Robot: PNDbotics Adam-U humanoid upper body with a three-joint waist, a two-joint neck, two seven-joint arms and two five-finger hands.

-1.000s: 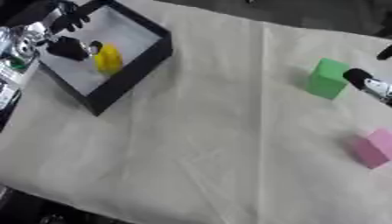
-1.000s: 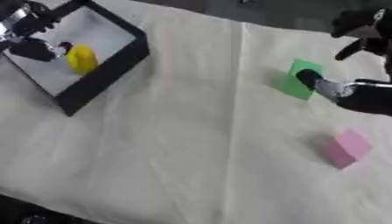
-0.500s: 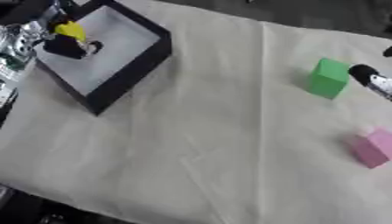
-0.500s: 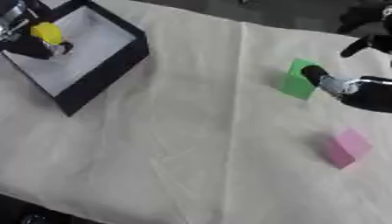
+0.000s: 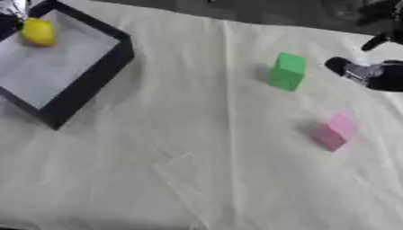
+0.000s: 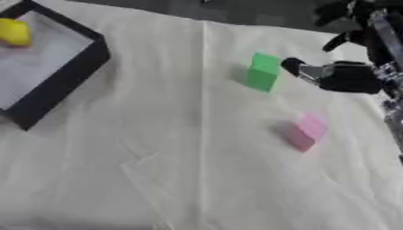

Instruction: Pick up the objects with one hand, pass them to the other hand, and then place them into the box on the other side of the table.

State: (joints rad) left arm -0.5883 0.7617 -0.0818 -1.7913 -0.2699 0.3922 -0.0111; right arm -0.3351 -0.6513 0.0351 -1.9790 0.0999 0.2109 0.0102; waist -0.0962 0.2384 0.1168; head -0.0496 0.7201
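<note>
Hovering right hand (image 6: 346,77) beside green block (image 6: 262,72), fingers unclear | left hand hidden

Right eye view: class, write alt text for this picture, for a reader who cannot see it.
A black robot hand reaches in from the right beside a green block on a cream tablecloth, not holding it. A pink block lies nearer the camera. At the upper left, a yellow object sits in a black-walled box.
</note>
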